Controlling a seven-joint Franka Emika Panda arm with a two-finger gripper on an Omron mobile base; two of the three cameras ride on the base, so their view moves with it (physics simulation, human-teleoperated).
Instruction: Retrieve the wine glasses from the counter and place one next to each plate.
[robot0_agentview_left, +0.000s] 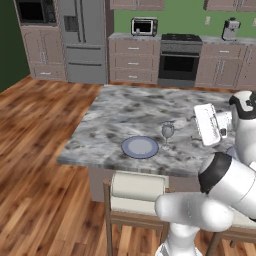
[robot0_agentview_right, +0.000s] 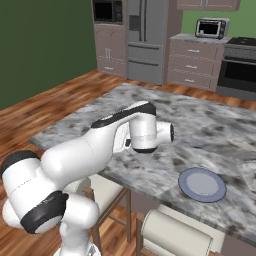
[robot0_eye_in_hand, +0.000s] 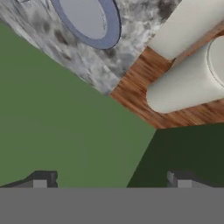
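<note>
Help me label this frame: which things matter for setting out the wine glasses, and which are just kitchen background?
Job:
wine glass standing beside the plate
marbled island
hand, open and empty

Background:
toaster oven
fridge
stove
stools

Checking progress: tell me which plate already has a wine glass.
The plate left of the arm: a wine glass stands upright beside it. The other plate, right of the arm, has none.
</note>
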